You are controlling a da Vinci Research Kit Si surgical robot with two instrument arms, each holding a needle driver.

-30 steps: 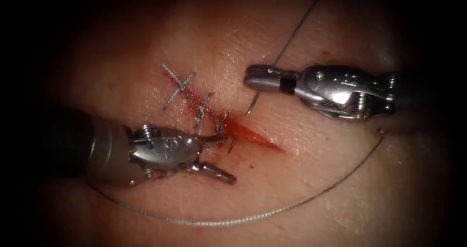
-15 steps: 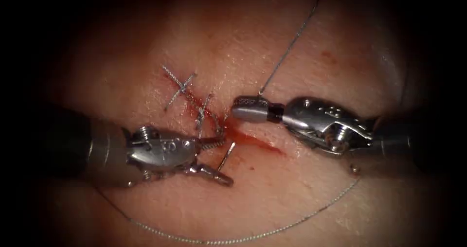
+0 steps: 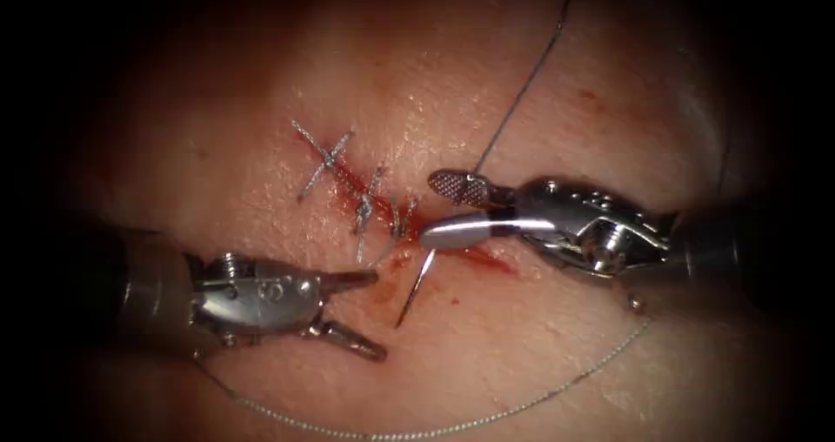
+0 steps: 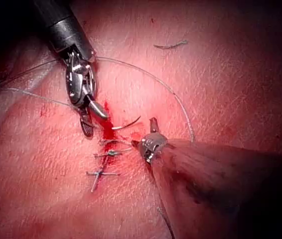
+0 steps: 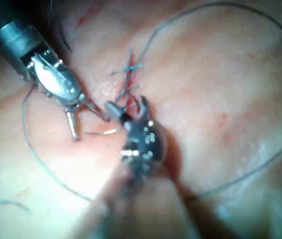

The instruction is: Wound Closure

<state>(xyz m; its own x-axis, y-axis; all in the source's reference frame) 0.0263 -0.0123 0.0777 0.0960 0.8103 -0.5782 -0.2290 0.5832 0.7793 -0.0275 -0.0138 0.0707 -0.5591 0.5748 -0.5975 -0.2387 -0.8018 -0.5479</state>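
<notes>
Right end effector [image 3: 439, 209] jaws agape, holding nothing; left end effector [image 3: 370, 314] spread wide, empty. Curved steel needle [image 3: 416, 287] stuck in tissue [image 3: 539, 338] at cut [image 3: 474, 257], thin thread [image 3: 522, 94] trailing.

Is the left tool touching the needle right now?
Apart. In the endoscope view the left tool has its jaws open with bare tissue between them and the needle, which sticks out of the cut. The left wrist view shows the gap too.
</notes>
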